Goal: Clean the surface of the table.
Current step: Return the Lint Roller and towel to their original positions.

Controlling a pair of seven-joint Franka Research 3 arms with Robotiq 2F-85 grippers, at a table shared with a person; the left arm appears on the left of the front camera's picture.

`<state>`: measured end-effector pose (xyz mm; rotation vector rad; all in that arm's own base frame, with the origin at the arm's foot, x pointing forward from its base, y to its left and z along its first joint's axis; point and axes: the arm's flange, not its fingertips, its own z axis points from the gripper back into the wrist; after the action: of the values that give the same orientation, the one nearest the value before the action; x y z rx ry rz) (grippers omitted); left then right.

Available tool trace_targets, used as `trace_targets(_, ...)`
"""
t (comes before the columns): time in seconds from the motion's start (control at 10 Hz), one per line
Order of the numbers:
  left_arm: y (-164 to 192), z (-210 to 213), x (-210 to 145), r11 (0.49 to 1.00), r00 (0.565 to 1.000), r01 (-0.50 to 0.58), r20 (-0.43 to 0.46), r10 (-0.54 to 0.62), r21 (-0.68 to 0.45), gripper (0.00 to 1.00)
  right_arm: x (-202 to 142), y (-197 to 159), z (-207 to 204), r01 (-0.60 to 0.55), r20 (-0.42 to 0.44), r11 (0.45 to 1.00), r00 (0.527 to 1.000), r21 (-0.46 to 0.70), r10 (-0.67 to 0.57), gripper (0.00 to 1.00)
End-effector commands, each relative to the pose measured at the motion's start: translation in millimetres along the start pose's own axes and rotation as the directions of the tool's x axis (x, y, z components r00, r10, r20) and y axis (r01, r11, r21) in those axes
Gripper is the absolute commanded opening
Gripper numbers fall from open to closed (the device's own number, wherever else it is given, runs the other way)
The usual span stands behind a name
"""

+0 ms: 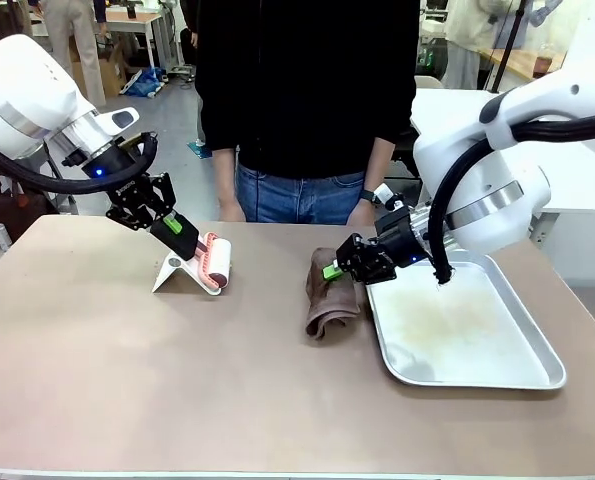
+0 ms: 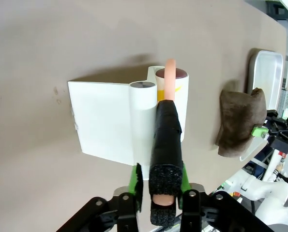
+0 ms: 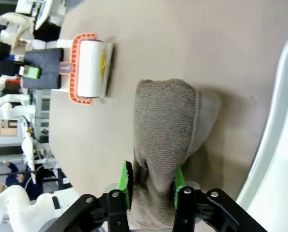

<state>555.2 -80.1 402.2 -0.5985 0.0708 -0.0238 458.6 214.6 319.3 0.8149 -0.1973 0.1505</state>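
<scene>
One broad table (image 1: pixel 127 380) spreads under both my arms. On it, left of the metal tray (image 1: pixel 477 365), my right gripper (image 1: pixel 345 262) pinches the brown cloth (image 1: pixel 329 300); farther left, my left gripper (image 1: pixel 177 228) clamps the lint roller (image 1: pixel 215 262) by its black handle.

Beige-brown bench (image 1: pixel 127 370); white lint roller (image 1: pixel 215 262) with orange frame, black foam handle; brown towel (image 1: pixel 332 300); silver tray (image 1: pixel 467 330); green-padded jaws.

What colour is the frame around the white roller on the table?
Orange. The frame around the roller shows best in the right wrist view.
</scene>
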Motion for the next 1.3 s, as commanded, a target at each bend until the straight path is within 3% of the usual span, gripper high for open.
trace_targets(0.0, 2.3, 0.2, 0.5, 0.999, 0.999, -0.032, -0.006, 0.032, 0.021, 1.00, -2.2, 7.5, -0.9, -0.022, -0.008, 0.998, 1.000, -0.056, 0.022, 1.00)
trace_targets(0.1, 1.7, 1.2, 0.3, 0.999, 0.999, -0.032, -0.001, 0.032, 0.014, 1.00, -2.0, 7.3, -0.9, -0.030, -0.003, 0.998, 1.000, -0.054, 0.030, 0.88)
trace_targets(0.2, 1.2, 2.0, 0.1, 0.999, 1.000, -0.031, 0.004, 0.031, 0.008, 1.00, -3.3, 8.5, 0.5, -0.049, 0.006, 0.997, 0.999, -0.054, 0.050, 0.97)
trace_targets(0.3, -0.1, 5.0, -1.1, 1.000, 1.000, -0.028, 0.013, 0.028, -0.002, 1.00, -4.9, 11.7, 3.1, -0.083, 0.017, 0.995, 0.996, -0.061, 0.084, 1.00)
trace_targets(0.6, -2.6, 13.8, -6.6, 1.000, 0.999, -0.015, 0.033, 0.016, -0.025, 1.00, -6.8, 27.0, 4.2, -0.177, -0.009, 0.962, 0.984, -0.206, 0.179, 1.00)
trace_targets(0.8, -1.4, 20.0, -13.0, 0.999, 0.999, -0.009, 0.045, 0.011, -0.032, 1.00, -5.1, 40.6, -2.7, -0.245, -0.045, 0.909, 0.969, -0.337, 0.245, 1.00)
trace_targets(1.1, -0.6, 30.9, -23.1, 0.999, 0.998, 0.008, 0.067, -0.004, -0.048, 1.00, -9.8, 61.6, 5.5, -0.339, -0.048, 0.834, 0.934, -0.435, 0.354, 1.00)
trace_targets(1.2, 0.9, 35.2, -25.3, 0.998, 0.997, 0.009, 0.079, -0.005, -0.056, 1.00, -10.4, 67.7, 15.0, -0.361, -0.084, 0.787, 0.925, -0.501, 0.371, 1.00)
